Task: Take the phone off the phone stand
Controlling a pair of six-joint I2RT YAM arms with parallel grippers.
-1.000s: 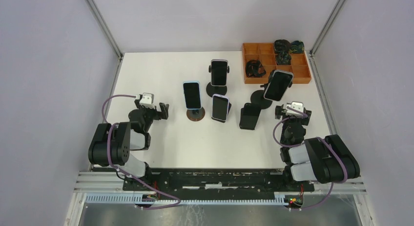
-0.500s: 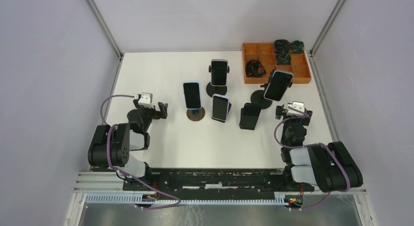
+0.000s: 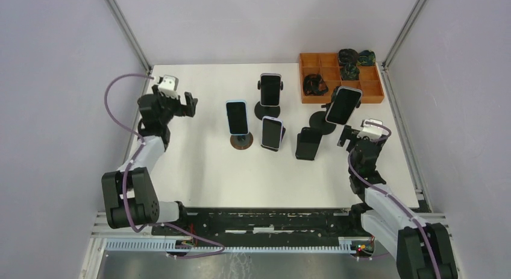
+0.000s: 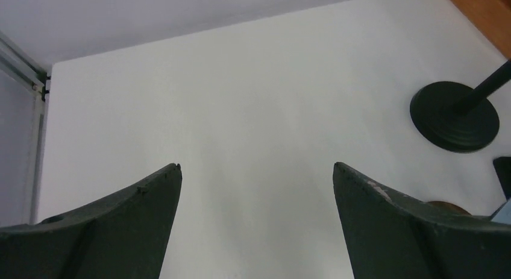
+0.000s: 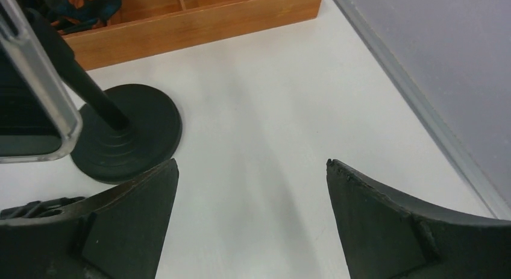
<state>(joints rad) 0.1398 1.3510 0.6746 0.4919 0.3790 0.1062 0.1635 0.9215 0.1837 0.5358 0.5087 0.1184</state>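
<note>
Right gripper (image 5: 253, 164), jaws wide and empty, hovers at 3 o'clock on the white bench (image 3: 199, 170), just beside the tilted phone (image 3: 343, 105), which sits clipped on its black phone stand (image 5: 129, 140) at 2 o'clock. Left gripper (image 4: 256, 170), jaws equally wide, hangs at 10 o'clock, well apart from the other phones (image 3: 237, 117) standing mid-bench. A wooden tray (image 3: 373, 98) lies at 1 o'clock.
</note>
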